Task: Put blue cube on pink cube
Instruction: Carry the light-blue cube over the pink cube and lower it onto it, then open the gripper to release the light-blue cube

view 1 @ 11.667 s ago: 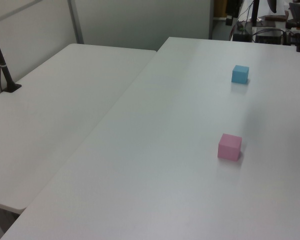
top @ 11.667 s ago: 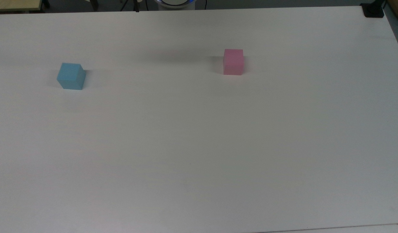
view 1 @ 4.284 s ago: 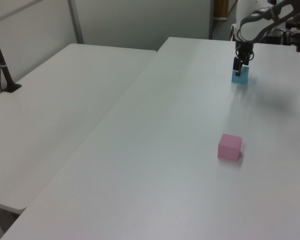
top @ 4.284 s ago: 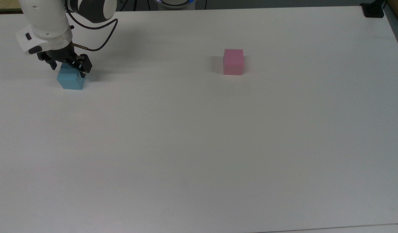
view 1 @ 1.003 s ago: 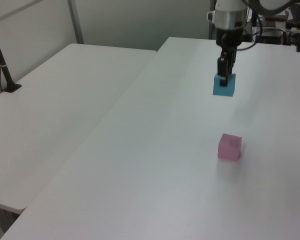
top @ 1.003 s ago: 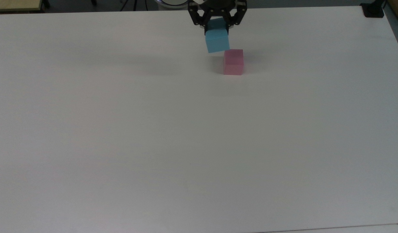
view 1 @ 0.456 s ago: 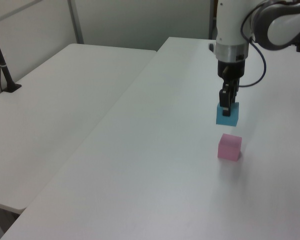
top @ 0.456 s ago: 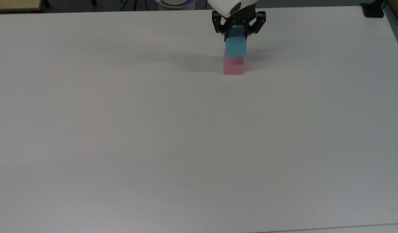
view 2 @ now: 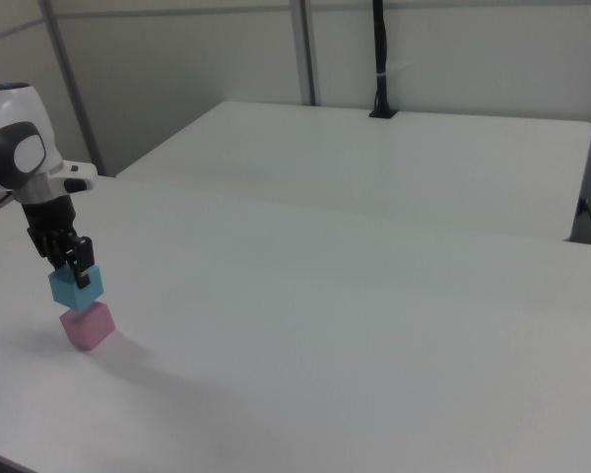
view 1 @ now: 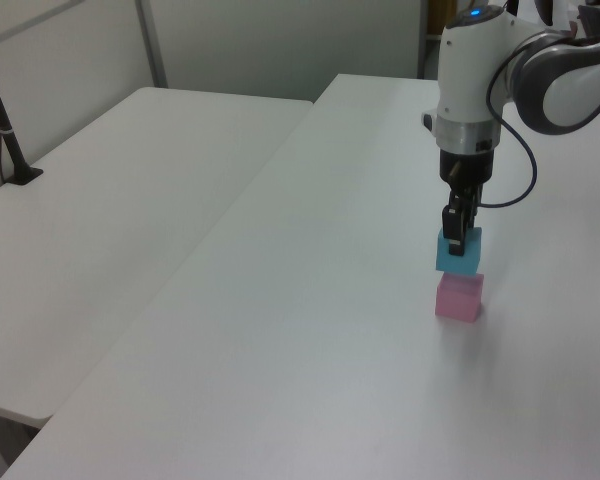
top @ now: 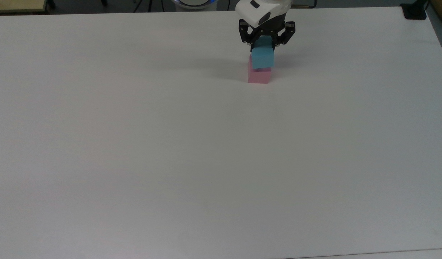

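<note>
The pink cube [top: 259, 76] [view 1: 458, 299] [view 2: 87, 326] rests on the white table [top: 206, 144]. Directly over it is the blue cube [top: 262, 58] [view 1: 459, 254] [view 2: 76, 287], slightly turned relative to the pink one, its underside at or just above the pink top; contact cannot be told. My gripper [top: 266, 40] [view 1: 458, 232] [view 2: 73, 260] points down from above and is shut on the blue cube's upper half. The white arm [view 1: 470, 80] rises behind it.
A second white table [view 1: 110, 220] [view 2: 374, 158] adjoins this one. A black post [view 1: 5, 120] [view 2: 379, 59] stands on it. A black clamp [top: 414, 10] sits at the top view's far right corner. Bare tabletop lies all around the cubes.
Over the last second my gripper carried the blue cube sideways over the pink cube and lowered it close onto the pink top. Earlier it picked the cube up from the top view's left.
</note>
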You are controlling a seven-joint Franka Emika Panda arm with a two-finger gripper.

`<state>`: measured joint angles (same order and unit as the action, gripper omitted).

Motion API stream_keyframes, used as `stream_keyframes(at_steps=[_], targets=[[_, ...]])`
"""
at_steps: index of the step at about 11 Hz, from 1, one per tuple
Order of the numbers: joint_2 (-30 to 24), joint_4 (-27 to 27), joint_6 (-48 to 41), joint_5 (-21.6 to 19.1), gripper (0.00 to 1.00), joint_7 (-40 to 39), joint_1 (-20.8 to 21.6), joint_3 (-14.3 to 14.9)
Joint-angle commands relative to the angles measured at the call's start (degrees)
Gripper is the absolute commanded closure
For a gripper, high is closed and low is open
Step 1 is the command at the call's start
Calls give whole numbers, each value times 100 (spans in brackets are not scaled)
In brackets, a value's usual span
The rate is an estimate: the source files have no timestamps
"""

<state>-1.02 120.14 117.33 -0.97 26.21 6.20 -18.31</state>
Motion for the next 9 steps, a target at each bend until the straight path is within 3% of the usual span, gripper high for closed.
stream_keyframes(at_steps=[1, 6, 7, 8, 9], targets=[[-3, 132, 158, 132, 76, 174, 40, -32], [102, 185, 167, 360, 75, 313, 40, -129], [129, 185, 167, 404, 70, 393, 40, -138], [155, 185, 167, 405, 58, 411, 40, -138], [155, 176, 158, 405, 15, 446, 40, -138]])
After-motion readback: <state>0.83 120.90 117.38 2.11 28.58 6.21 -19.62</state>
